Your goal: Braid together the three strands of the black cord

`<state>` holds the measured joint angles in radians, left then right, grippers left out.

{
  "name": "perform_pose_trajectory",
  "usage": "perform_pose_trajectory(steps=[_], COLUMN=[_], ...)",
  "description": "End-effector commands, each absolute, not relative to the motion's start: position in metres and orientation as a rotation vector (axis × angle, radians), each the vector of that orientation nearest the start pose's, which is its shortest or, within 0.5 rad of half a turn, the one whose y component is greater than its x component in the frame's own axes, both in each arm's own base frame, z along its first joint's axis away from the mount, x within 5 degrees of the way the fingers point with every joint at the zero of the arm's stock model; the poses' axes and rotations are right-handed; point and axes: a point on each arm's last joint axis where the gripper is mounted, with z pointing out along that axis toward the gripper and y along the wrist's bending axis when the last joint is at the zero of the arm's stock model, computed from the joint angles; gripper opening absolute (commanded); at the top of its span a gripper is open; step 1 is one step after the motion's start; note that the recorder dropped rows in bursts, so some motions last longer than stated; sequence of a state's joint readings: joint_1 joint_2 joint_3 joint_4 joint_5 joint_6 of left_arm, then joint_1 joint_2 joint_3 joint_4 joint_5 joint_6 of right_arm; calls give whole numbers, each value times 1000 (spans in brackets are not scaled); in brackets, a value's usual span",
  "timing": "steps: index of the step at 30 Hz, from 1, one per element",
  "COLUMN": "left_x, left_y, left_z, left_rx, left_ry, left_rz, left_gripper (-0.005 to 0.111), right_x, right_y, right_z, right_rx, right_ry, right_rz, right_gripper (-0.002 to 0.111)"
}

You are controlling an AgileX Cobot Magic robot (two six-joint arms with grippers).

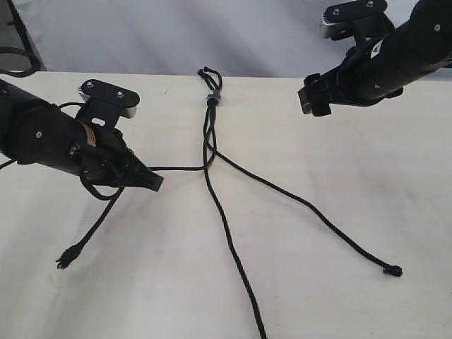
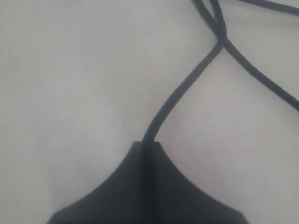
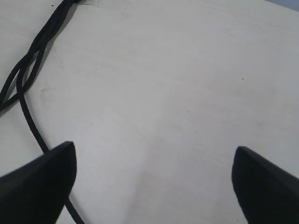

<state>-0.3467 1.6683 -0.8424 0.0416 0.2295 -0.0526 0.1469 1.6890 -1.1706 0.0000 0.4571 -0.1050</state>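
Looking at the black cord (image 1: 207,131), I see its bound end with the grey band (image 1: 212,97) near the far side of the table (image 1: 367,176), and the three strands fanning out from there. Just below the band they cross over one another in a short tangled stretch; I judge that only a crossing or two is laid. Past it the middle strand (image 1: 229,233) and right strand (image 1: 311,208) lie loose and well apart, so nearly all the braiding is left. My left gripper (image 1: 154,181) has its fingers clamped on the left strand (image 1: 180,168), drawn sideways, the frayed end trailing behind. My right gripper (image 1: 316,100) hangs above the table with fingers spread wide, holding nothing.
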Motion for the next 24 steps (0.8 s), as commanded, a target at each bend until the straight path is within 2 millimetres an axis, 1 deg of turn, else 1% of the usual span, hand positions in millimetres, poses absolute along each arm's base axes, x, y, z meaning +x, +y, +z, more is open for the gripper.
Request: perform_pose_trajectory(steps=[1,3,5,8,11,13,15,16,18,21,22,23,24], left_x=[300,300,301,301,305,309,310,310,308,301,297,295,293], left_y=[-106,-106,-106,-106,-107,-109,-109,-109,-106,-93,-87,-80,-74], left_z=[164,155,145,135,142,156,176,189,216,255,265,275,280], left_rx=[385,365,358,353,349,349,376,401,429,426,418,400,379], left_ry=[2522,2565,2600,2631,2610,2562,2513,2478,2411,2287,2252,2224,2217], left_rz=[-135,-134,-129,-124,-130,-139,-137,-131,-115,-82,-66,-51,-42], left_gripper=[1,6,15,33,48,51,51,48,37,7,1,1,1], right_x=[361,360,358,353,348,343,336,333,325,315,311,306,303], right_y=[51,51,52,53,61,71,87,97,120,155,165,177,185], right_z=[241,241,239,236,234,233,231,230,225,210,204,195,189], right_rx=[-298,-300,-300,-295,-330,-414,-540,-597,-703,-867,-917,-997,-1047], right_ry=[2454,2470,2495,2559,2611,2626,2639,2639,2652,2656,2659,2662,2664], right_rz=[17,17,22,62,149,205,260,280,306,316,314,298,285], right_gripper=[84,84,84,84,84,84,84,84,84,84,84,84,84])
